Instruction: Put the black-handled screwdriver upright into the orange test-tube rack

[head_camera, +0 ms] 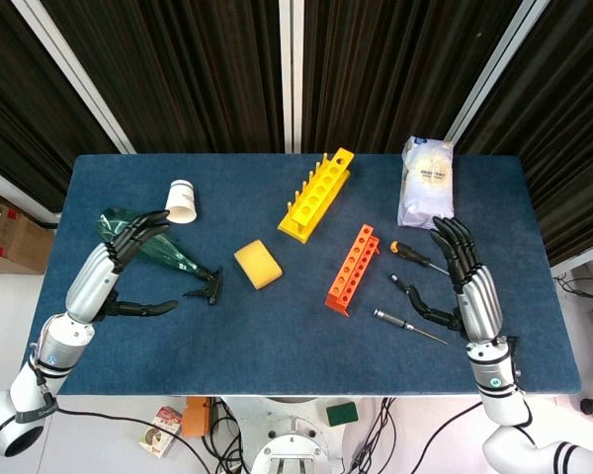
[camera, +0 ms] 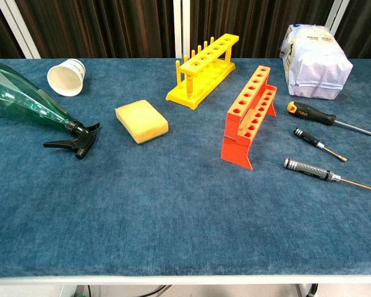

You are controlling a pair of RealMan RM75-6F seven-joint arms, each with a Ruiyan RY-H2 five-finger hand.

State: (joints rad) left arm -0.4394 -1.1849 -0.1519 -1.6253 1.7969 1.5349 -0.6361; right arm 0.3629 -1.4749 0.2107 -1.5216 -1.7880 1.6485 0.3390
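While both hands hover with fingers spread and holding nothing, the black-handled screwdriver [camera: 310, 138] lies flat on the table [head_camera: 277, 326], at 3 o'clock from the orange rack [camera: 250, 112]. It sits between the orange-and-black-handled screwdriver [camera: 309, 113] and the grey-handled screwdriver [camera: 306, 167], close to both. The right hand [head_camera: 466, 272] is just above it in head view; the left hand [head_camera: 119, 262] sits far off at 9 o'clock by the spray bottle [head_camera: 153, 247]. It is likely light, rigid and thin, with a slippery shaft. Best hold: pinch the knurled handle and tip the shaft down.
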